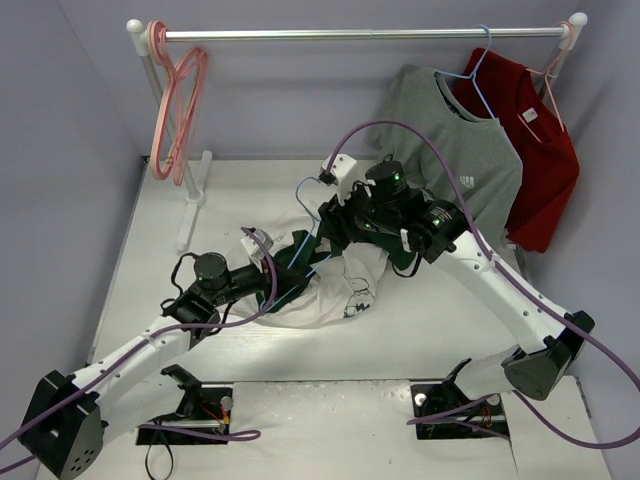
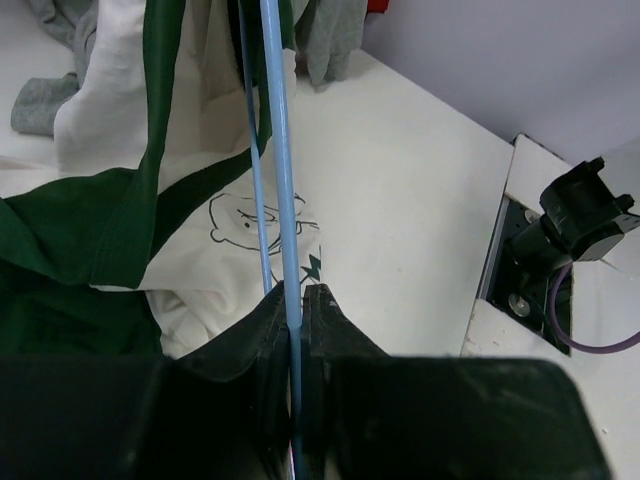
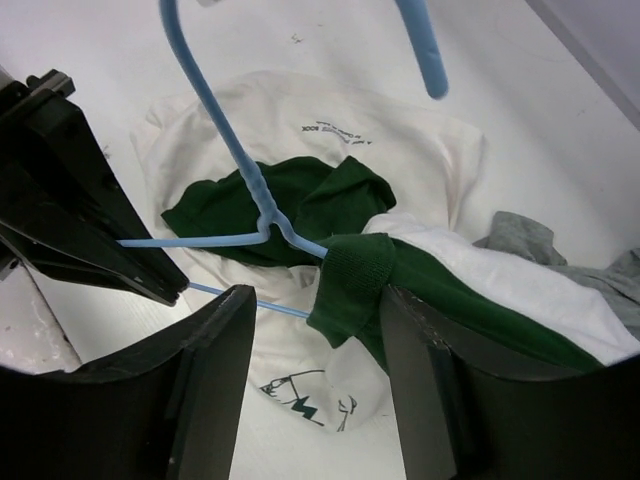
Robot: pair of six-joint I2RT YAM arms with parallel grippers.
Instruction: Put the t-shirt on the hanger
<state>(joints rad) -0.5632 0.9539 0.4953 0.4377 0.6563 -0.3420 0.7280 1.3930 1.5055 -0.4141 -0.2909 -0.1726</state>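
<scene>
The t-shirt (image 1: pixel 345 285) lay crumpled mid-table (image 1: pixel 450 320). It showed one cartoon face (image 2: pixel 262 215) and a line of small dark lettering (image 3: pixel 335 128), too small to read. The left pincer (image 2: pixel 300 292) was clamped tight on the thin light-blue hanger (image 2: pixel 283 150). The right pincer (image 3: pixel 318 298) stood open and gripped nothing, with the shirt's green ribbed band between its fingers. On the far rail (image 1: pixel 360 34) hung one grey t-shirt (image 1: pixel 455 150) with an unreadable white logo and one red t-shirt (image 1: pixel 540 150).
</scene>
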